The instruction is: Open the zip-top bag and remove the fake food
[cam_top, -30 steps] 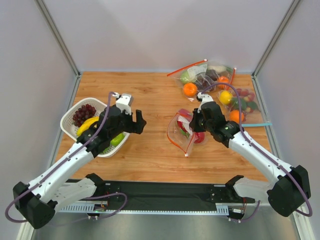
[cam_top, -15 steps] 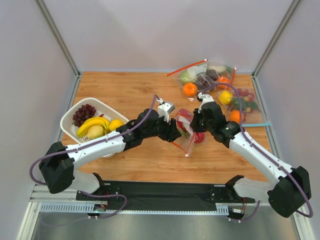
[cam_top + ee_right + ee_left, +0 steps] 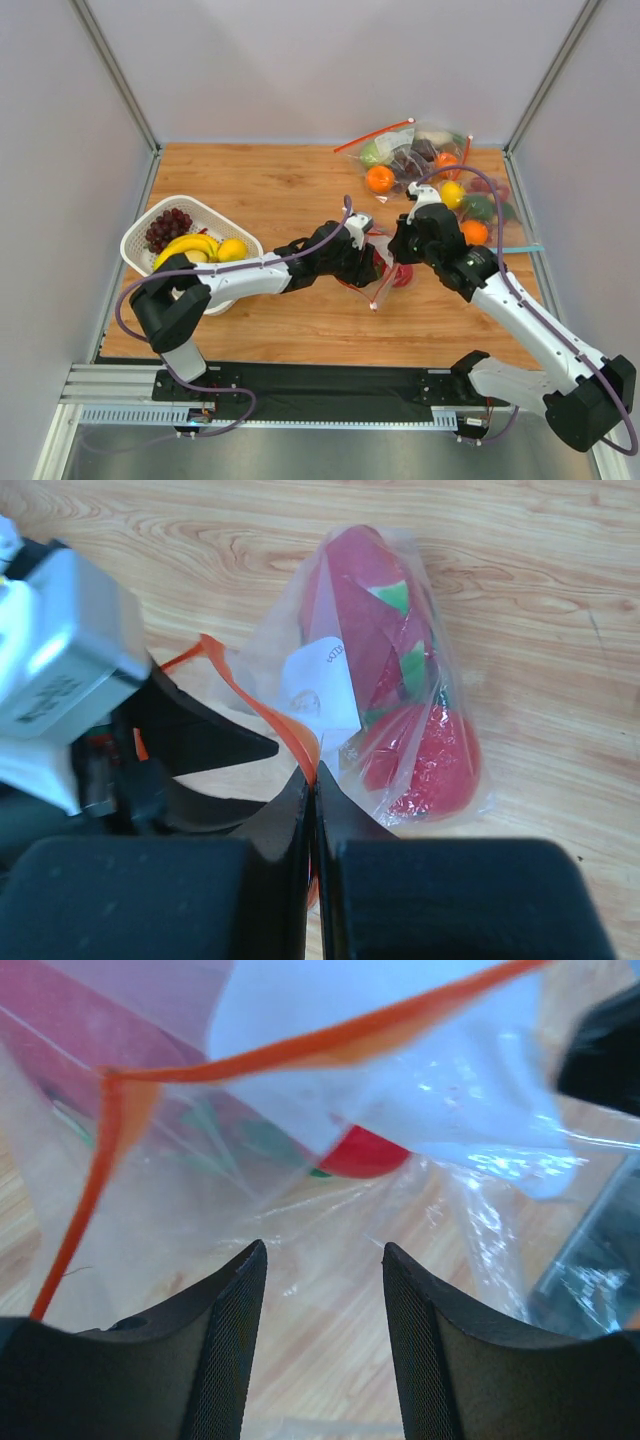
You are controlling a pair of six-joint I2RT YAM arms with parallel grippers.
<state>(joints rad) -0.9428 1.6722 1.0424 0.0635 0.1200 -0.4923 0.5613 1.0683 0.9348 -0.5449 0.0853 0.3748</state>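
Note:
The zip-top bag (image 3: 383, 283) lies on the wood mid-table, and its red-orange zip strip (image 3: 262, 712) is pulled apart. My right gripper (image 3: 312, 776) is shut on one side of the strip; it also shows in the top view (image 3: 403, 250). My left gripper (image 3: 323, 1252) is open and empty at the bag's mouth, pointing inside, with the strip (image 3: 330, 1032) arching above the jaws. From above, the left gripper (image 3: 364, 262) is just left of the bag. Inside the bag are a pink fruit with green tips (image 3: 368, 620), a round red fruit (image 3: 432, 762) and the white label (image 3: 325, 685). No grapes or yellow fruit show in it.
A white basket (image 3: 131, 243) at the left holds dark grapes, bananas and a yellow fruit. Other filled bags (image 3: 420, 152) lie at the back right. One bag with a teal strip (image 3: 520, 248) is by the right wall.
My left arm swung from the basket across to the bag, and its open jaws are now at the bag's mouth. My right gripper kept hold of the strip and shifted slightly right.

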